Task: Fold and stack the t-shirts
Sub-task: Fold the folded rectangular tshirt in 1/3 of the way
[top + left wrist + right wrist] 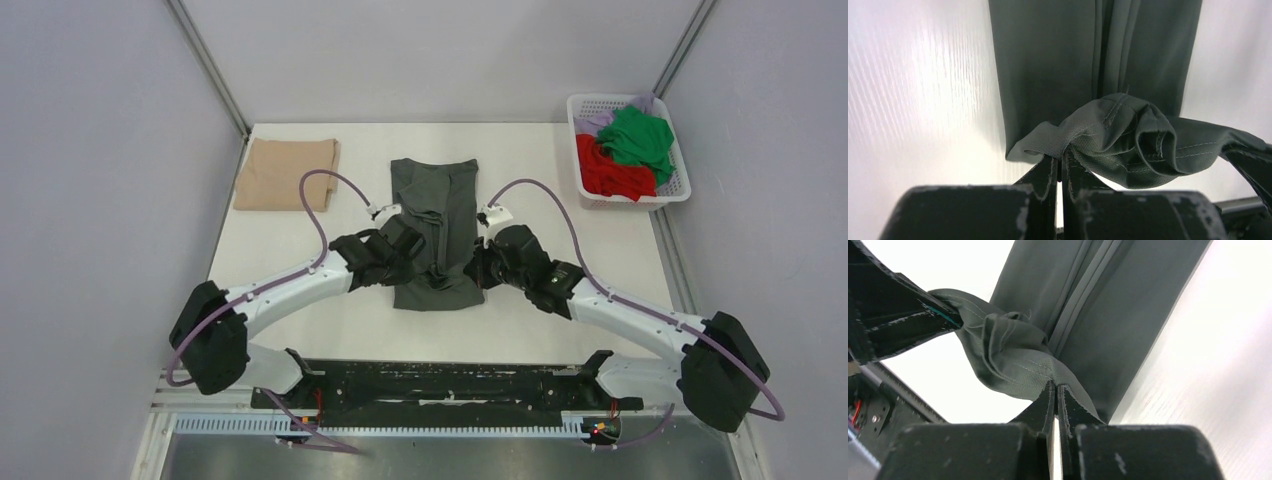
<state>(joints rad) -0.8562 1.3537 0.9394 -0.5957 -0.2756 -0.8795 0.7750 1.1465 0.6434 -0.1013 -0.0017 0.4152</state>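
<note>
A dark grey t-shirt [437, 200] lies lengthwise at the table's middle, its sides folded in. My left gripper [408, 243] is shut on the shirt's near-left hem [1073, 137] and holds it lifted and bunched. My right gripper [483, 262] is shut on the near-right hem [1048, 377], also lifted. The hem sags between the two grippers; the far part of the shirt [1063, 55] lies flat. The left fingers [903, 322] show in the right wrist view. A folded tan t-shirt [287, 173] lies at the far left.
A white basket [676, 192] at the far right corner holds a green shirt [637, 137], a red shirt [610, 172] and a bit of lilac cloth [597, 122]. Grey walls close in on both sides. A black rail [440, 385] runs along the near edge.
</note>
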